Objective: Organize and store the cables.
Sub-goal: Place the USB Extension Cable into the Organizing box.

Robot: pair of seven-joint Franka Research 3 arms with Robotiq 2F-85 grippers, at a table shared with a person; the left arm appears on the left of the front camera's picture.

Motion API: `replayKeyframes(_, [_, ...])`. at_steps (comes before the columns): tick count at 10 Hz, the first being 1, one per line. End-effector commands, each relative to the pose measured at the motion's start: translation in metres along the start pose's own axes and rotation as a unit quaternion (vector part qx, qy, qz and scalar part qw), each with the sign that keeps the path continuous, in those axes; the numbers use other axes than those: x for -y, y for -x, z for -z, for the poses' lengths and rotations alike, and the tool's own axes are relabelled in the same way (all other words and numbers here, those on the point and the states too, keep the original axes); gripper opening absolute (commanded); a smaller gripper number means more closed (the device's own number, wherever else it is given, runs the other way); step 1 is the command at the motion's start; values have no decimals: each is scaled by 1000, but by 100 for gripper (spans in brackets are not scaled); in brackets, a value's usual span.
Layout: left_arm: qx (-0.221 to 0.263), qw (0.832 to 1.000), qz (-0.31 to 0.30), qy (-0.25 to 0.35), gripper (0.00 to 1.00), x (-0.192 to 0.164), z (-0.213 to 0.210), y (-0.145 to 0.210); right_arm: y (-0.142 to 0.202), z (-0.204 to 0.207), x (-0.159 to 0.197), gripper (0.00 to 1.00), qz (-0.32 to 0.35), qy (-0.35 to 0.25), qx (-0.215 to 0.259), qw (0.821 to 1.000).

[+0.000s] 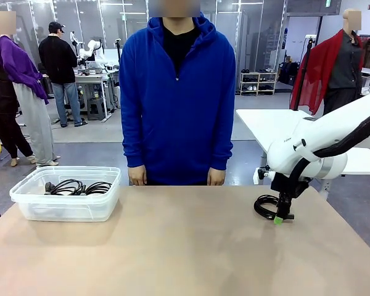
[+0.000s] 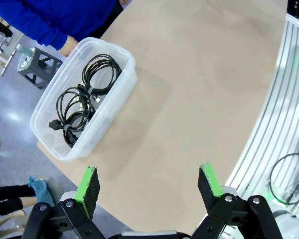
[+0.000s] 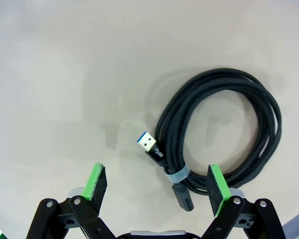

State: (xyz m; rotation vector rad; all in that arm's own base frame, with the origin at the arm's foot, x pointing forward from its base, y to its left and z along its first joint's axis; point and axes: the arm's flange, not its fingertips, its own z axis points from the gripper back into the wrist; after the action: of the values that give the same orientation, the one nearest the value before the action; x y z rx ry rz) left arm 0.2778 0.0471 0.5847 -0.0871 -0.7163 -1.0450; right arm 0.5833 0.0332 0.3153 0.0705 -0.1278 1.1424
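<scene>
One coiled black cable [image 3: 224, 129] with a blue USB plug and a grey strap lies on the table at the right [image 1: 265, 205]. My right gripper [image 3: 157, 186] hangs open just above it, the strapped part of the coil lying between its green pads [image 3: 215, 185]; from the front the gripper [image 1: 282, 216] is at the coil's near side. Several more coiled black cables [image 2: 84, 97] lie in a clear plastic bin [image 1: 24, 198] at the table's far left. My left gripper [image 2: 149, 191] stands open high above the table with nothing between its fingers.
A person in a blue hoodie [image 1: 176, 92] stands at the far edge, hands [image 1: 137, 176] down by the table. The bin [image 2: 123, 87] sits near the table's corner. A white table [image 1: 259, 120] stands behind at the right.
</scene>
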Motion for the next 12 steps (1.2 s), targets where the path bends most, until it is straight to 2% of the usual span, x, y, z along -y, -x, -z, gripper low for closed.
replayKeyframes(1, [-1,1000,0,2,100,1,-1,0,3,-5,16,100,-65,-35,-4,997])
replayKeyframes(3, [-1,1000,0,2,100,1,-1,0,2,-9,22,100,-117,-54,2,992])
replayKeyframes(5, [-1,1000,0,2,100,1,-1,0,-3,-4,17,100,-174,-52,-29,983])
replayKeyframes(6, [-1,1000,0,2,100,1,-1,0,-7,-1,15,100,-219,-39,-64,973])
replayKeyframes(7, [-1,1000,0,2,100,1,-1,0,-9,-3,14,100,-246,-32,-59,967])
replayKeyframes(8, [-1,1000,0,2,100,1,-1,0,-11,-4,12,100,-254,-16,-63,965])
replayKeyframes(10, [-1,1000,0,2,100,1,-1,0,-11,-3,11,100,-255,-25,-51,965])
replayKeyframes(12, [-1,1000,0,2,100,1,-1,0,-10,-2,7,100,-253,-18,-60,965])
